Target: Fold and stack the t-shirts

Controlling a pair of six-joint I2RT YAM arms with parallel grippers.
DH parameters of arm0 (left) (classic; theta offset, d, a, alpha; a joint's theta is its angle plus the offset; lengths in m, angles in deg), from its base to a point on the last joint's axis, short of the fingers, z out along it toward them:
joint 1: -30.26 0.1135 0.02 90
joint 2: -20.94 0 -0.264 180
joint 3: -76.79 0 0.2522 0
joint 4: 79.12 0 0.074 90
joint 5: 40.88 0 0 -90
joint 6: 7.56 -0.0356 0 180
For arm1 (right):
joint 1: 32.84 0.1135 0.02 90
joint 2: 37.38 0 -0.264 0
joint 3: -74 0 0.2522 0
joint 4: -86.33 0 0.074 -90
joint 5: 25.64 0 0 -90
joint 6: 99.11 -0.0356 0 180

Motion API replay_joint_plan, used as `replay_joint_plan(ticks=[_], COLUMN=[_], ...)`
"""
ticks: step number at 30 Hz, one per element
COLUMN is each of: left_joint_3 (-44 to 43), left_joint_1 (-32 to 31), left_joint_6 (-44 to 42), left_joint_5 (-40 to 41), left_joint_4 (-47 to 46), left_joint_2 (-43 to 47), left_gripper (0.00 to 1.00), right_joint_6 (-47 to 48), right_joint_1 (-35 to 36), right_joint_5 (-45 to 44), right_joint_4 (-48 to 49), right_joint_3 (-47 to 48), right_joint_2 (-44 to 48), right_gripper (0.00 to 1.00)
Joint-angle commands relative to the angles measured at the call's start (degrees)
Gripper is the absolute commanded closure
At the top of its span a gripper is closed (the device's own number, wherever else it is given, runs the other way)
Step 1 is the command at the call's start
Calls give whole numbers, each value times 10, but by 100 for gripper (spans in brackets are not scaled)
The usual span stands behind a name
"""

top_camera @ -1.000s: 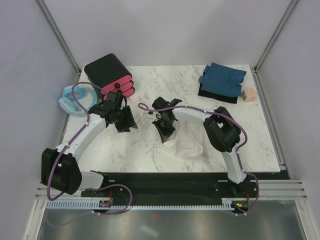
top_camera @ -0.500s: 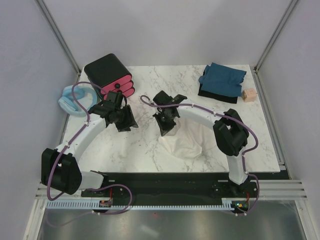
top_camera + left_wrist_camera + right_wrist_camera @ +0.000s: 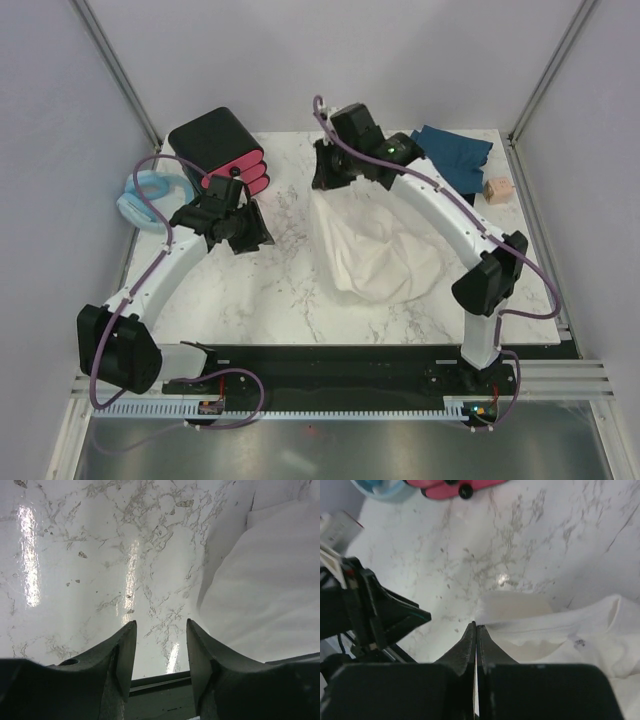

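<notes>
White shirt [image 3: 385, 255]: bunched on the table [image 3: 250, 290], centre-right, not spread flat, no fold made yet. Its long axis is seen to run from the far-left corner, at the right gripper [image 3: 476, 627], down toward the near right.

Right gripper: the jaws are pressed fully together. A thin edge of the shirt's far-left corner appears to be pinched at the tips and drawn toward the far side of the table.

Left gripper [image 3: 160, 625]: the jaws are held partway apart, with only bare marble seen between them; nothing is held or touched. It is placed just left of the shirt. In the left wrist view the cloth's left border is seen close beside the right-hand finger.

Teal shirt [image 3: 460, 150]: lies at the far right corner, partly hidden by the right arm, apart from the white one.

Judgement: the free left border lies to the right of the left gripper, which is the nearer and unoccupied one. A short sideways reach is likely called for so that a second corner can be taken and the shirt spread.
</notes>
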Motion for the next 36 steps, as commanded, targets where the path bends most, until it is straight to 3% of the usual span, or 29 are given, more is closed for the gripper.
replay_joint_plan(ticks=[1,10,15,18,21,25,30,36], left_joint_3=[-23,-30,-46,-58,-69,-85,-100,-123], left_joint_1=[3,1,1,-1,0,-1,-1,-1], left_joint_6=[8,1,2,-1,-8,-13,-12,-12], left_joint_5=[9,-20,-23,-23,-23,-36,-39,-44], left_joint_4=[1,-5,-8,-11,-10,-10,-10,-10], left_joint_2=[19,6,-17,-26,-33,-45,-61,-78], left_gripper=[48,48,48,48,48,48,48,49], right_joint_6=[-19,-47,-49,-38,-28,-55,-129,-178], right_joint_1=[-19,-48,-65,-68,-73,-91,-92,-91], right_joint_5=[-9,-36,-36,-124,-255,-320,-280,-152], right_joint_4=[-35,-28,-53,-65,-77,-195,-282,-295], right_joint_3=[113,138,216,210,145,100,-24,-296], right_joint_2=[23,98,115,157,220,246,267,308], right_gripper=[100,100,100,100,100,100,100,100])
